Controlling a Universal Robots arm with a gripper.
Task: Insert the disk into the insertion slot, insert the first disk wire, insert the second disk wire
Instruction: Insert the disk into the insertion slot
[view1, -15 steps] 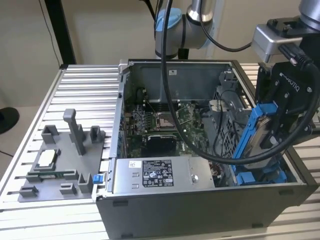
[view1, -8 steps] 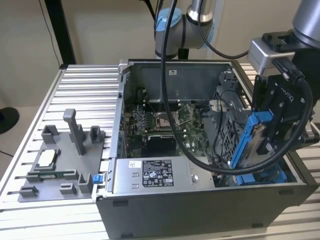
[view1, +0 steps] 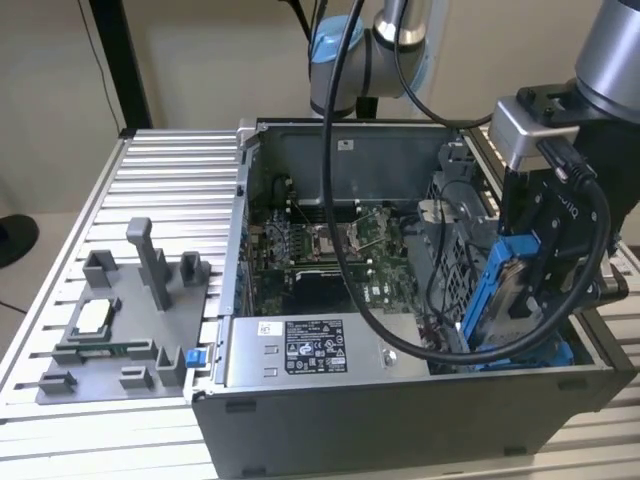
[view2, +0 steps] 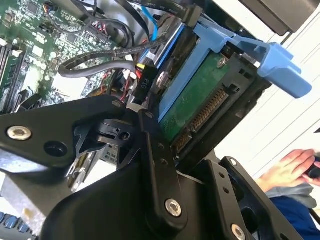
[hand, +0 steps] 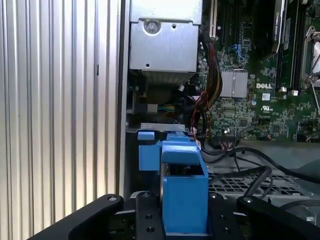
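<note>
Closest in both wrist views are the black linked fingers of the end effector, clenched on the disk from either side, so that the bright blue carrier frame stands between them. In the second wrist view the disk shows its green circuit-board underside, with a row of connector pins along one edge and a blue carrier tab jutting past it. A bundle of black wires lies just beside it over the motherboard. A person's hand with a grey sleeve shows outside the case. In the exterior view the arm holds the disk steeply tilted inside the open computer case, at the exterior view's right. The disk's lower end is down at the insertion slot, whose blue rails show beneath it. It does not lie flat in the bay, and I cannot tell whether it touches the rails. A thick black cable hangs from the arm and loops across the case. The grey labelled power-supply box sits along the case's near wall. The case rests on a ribbed metal tabletop. A grey fixture tray lies well apart at the exterior view's left.
</note>
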